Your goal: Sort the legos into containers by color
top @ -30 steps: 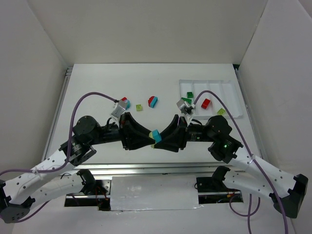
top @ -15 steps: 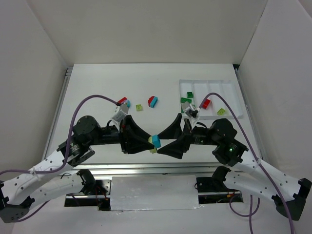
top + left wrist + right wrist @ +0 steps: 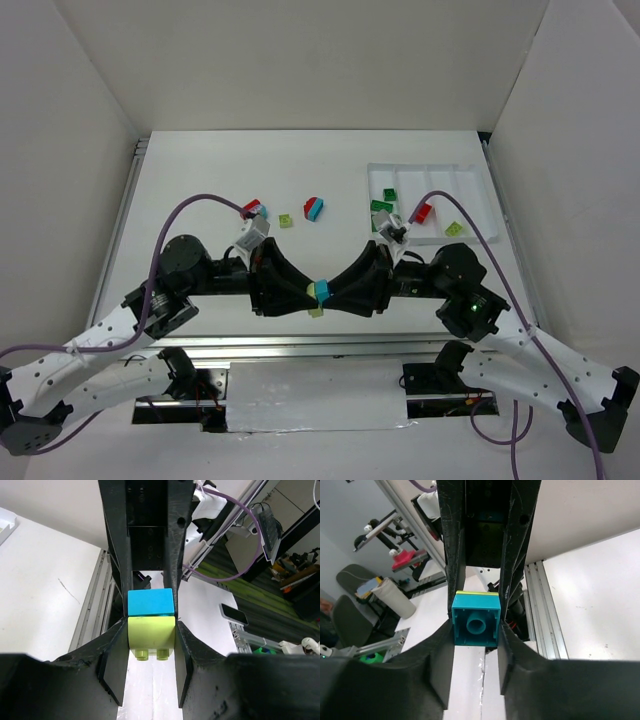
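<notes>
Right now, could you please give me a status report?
Left pincer shut on yellow-green brick. Right pincer shut on teal brick. Bricks joined. No obstruction.

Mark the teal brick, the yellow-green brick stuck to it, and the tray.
teal brick (image 3: 150,602), left wrist view, middle of its facing side.
yellow-green brick (image 3: 151,631), left wrist view, middle of its facing side.
tray (image 3: 425,167), top external view, its far rim.

From above, my left gripper (image 3: 311,293) and right gripper (image 3: 333,291) covered only part of the stacked pair (image 3: 322,290). From my right wrist, the yellow-green brick (image 3: 476,593) showed only a thin edge behind the teal brick (image 3: 476,625) — its studs hidden. Beyond my right gripper, the loose bricks (image 3: 423,211) in the tray (image 3: 470,175) were too small to count.
</notes>
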You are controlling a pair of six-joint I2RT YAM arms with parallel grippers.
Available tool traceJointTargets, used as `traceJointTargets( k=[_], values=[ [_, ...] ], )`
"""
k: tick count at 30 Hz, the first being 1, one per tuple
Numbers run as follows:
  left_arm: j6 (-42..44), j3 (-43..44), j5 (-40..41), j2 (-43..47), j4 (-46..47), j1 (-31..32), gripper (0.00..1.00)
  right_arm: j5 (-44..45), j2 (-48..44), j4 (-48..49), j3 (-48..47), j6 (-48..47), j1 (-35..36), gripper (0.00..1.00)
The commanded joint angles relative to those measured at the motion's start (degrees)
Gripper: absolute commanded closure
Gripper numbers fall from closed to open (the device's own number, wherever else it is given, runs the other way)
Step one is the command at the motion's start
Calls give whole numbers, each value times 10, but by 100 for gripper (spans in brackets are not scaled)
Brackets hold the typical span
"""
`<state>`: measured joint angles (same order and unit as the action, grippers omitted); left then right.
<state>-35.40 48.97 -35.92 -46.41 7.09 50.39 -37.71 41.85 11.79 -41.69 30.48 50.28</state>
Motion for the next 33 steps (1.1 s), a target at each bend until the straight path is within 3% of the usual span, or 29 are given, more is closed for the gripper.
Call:
traceJointTargets(
  k=[1, 5, 9, 14, 15, 17, 19, 20, 22, 25, 28, 33],
  values=[
    [4, 6, -14, 4, 31, 6, 100, 17, 4, 1, -25, -22, 4, 100],
    [30, 16, 10, 26, -13, 5, 100, 42, -34, -19, 16, -74, -18, 100],
    [49, 21, 52, 51, -60, 5, 100, -38, -41, 16, 48, -39, -137, 100],
    [60, 31, 112, 64, -126, 4, 100, 37, -12, -58, 33, -83, -217, 100],
    [60, 38, 130, 69, -142, 4, 100, 71, 21, -111, 19, -95, -233, 100],
    [59, 46, 185, 72, -190, 4, 100, 220, 75, -162, -32, -102, -300, 100],
    [49, 50, 229, 76, -224, 3, 100, 338, 194, -249, -105, -23, -408, 100],
    [39, 45, 272, 76, -247, 3, 100, 360, 235, -305, -129, 2, -440, 100],
    [12, 33, 320, 76, -270, 2, 100, 383, 348, -331, -194, 45, -486, 100],
    [-8, -1, 378, 71, -290, 1, 100, 494, 465, -379, -302, 69, -515, 100],
    [-20, -40, 379, 73, -282, -4, 100, 592, 585, -457, -413, 88, -549, 100],
    [-15, -63, 364, 98, -282, -6, 100, 614, 656, -485, -503, 78, -604, 100]
  ],
)
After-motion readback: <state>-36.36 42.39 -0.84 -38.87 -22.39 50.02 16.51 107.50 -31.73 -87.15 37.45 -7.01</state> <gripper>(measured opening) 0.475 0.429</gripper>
